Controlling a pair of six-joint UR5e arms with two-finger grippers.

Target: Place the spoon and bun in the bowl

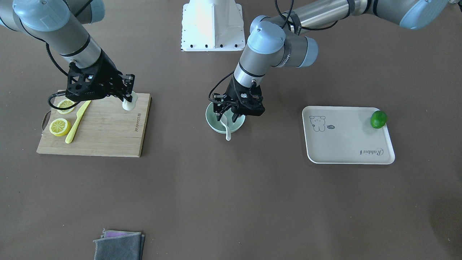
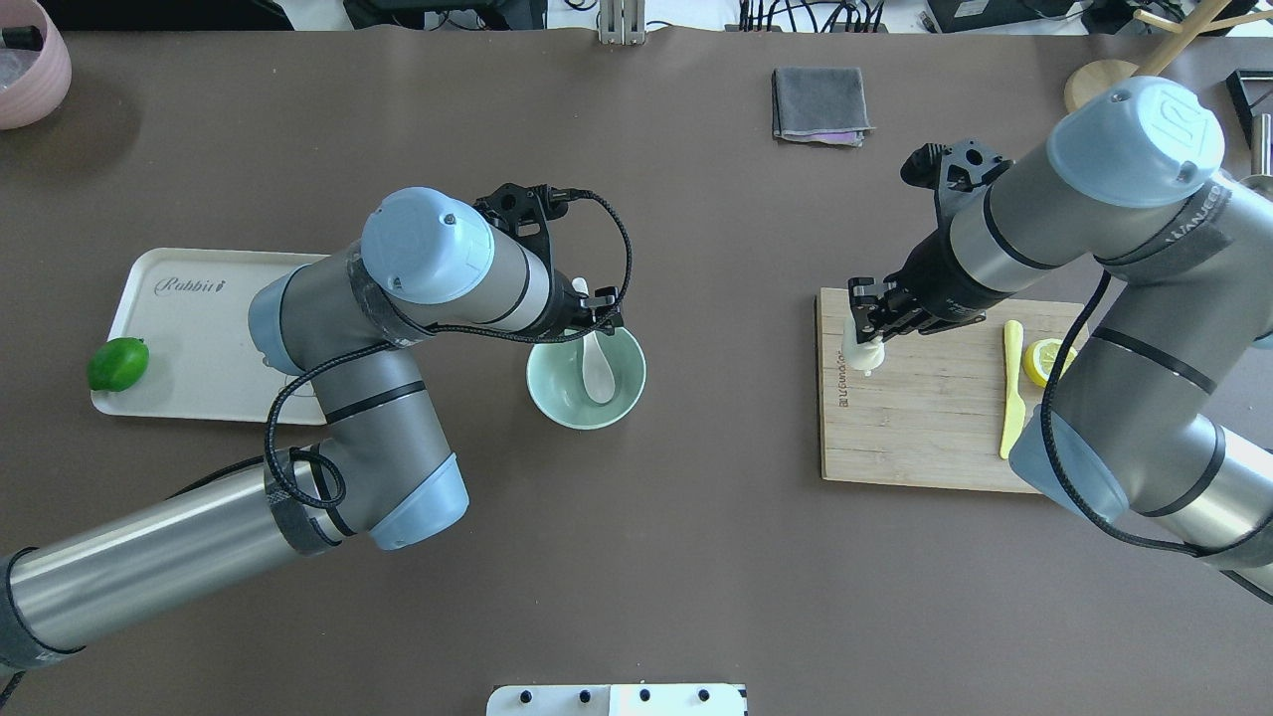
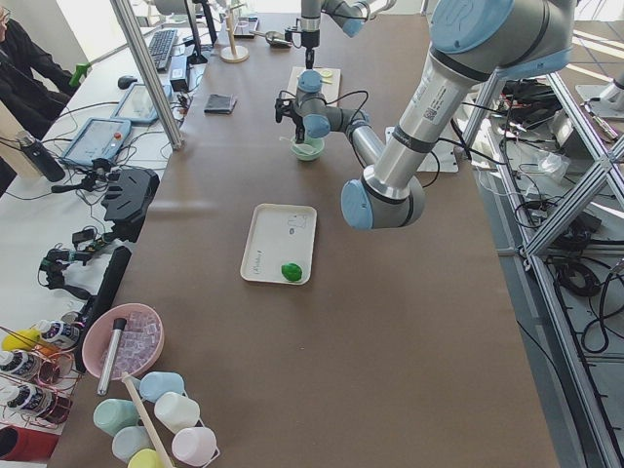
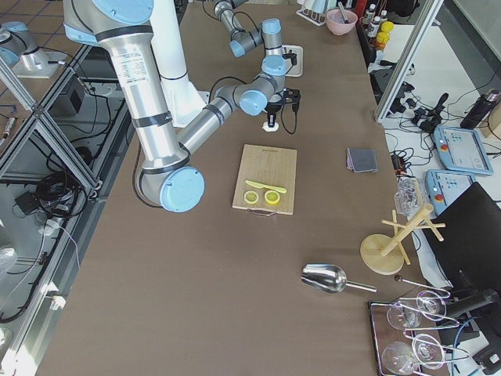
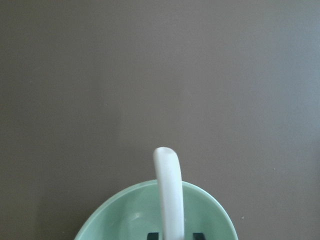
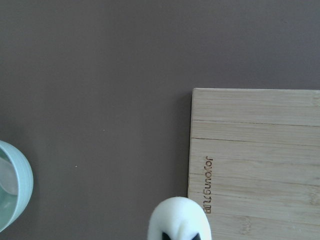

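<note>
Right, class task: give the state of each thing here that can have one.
left claw: open, astride the spoon
right claw: shut on the bun
bowl: upright
spoon: in the bowl, handle over the rim
bun: at the cutting board edge, not in the bowl
lemon halves: cut faces up
lime: whole
cloth: folded

White spoon (image 1: 227,131) rests scoop-down in the mint-green bowl (image 1: 212,125), handle over the rim, directly beneath the left gripper (image 1: 226,117), fingers parted. Small white bun (image 1: 129,104) is clamped in the right gripper (image 1: 127,98).

Mint-green bowl (image 2: 557,398); white spoon (image 2: 598,373), bun (image 2: 861,355) (beige tray (image 2: 189,348), bear print)
</note>
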